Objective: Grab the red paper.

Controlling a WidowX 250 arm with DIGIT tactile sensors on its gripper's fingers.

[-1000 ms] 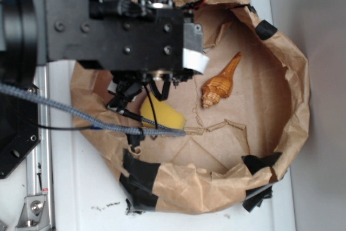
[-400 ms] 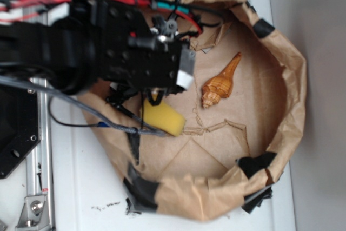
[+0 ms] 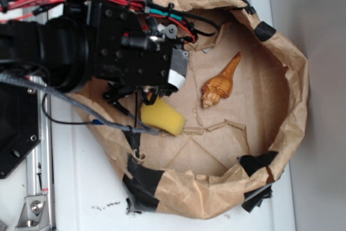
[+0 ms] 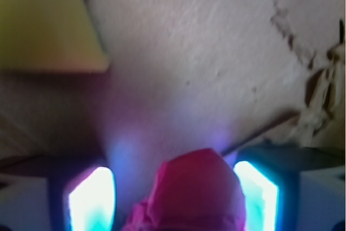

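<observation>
In the wrist view the red paper, a crumpled pinkish-red wad, sits between the two glowing fingers of my gripper. The wad lies close against the right finger. A visible gap separates it from the left finger, so the jaws stand open around it. In the exterior view the black arm hangs over the left part of the brown paper bowl. The arm hides both the gripper and the red paper there.
A yellow sponge lies just beside the arm and shows at the top left of the wrist view as the sponge. An orange-brown seashell rests right of centre in the bowl. Black tape patches hold the crumpled rim.
The arm has dropped lower into the bowl and shifted left, uncovering more of the yellow sponge. The seashell has not moved.
</observation>
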